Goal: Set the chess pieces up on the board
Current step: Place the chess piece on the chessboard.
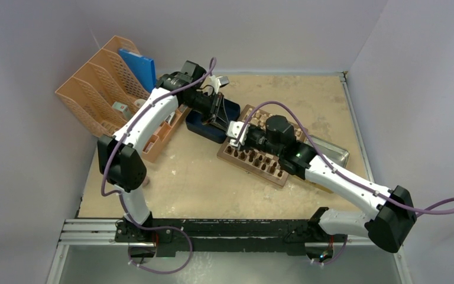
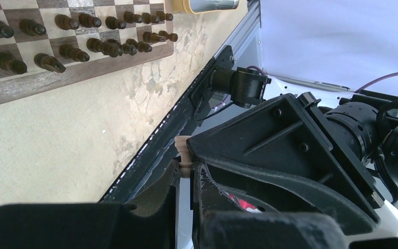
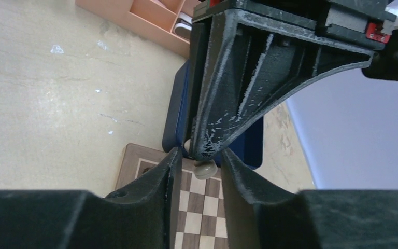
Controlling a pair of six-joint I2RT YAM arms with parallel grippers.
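Note:
The board (image 1: 249, 170) lies mid-table with two rows of dark brown pieces (image 1: 258, 160) along its near side. It also shows in the left wrist view (image 2: 57, 78) and the right wrist view (image 3: 202, 212). My left gripper (image 2: 186, 168) is shut on one small cream chess piece (image 2: 185, 154), held above the board's left edge. My right gripper (image 3: 201, 161) is open, its fingers on either side of that piece (image 3: 205, 169) with gaps on both sides. In the top view the two grippers meet, left (image 1: 223, 122) and right (image 1: 234, 133), and the piece is hidden there.
A dark blue tray (image 1: 204, 125) sits just left of the board, under the left gripper. A shiny metal tray (image 1: 333, 152) lies right of the board. An orange file organiser (image 1: 100, 89) and a small orange tray (image 1: 161, 137) stand at the left.

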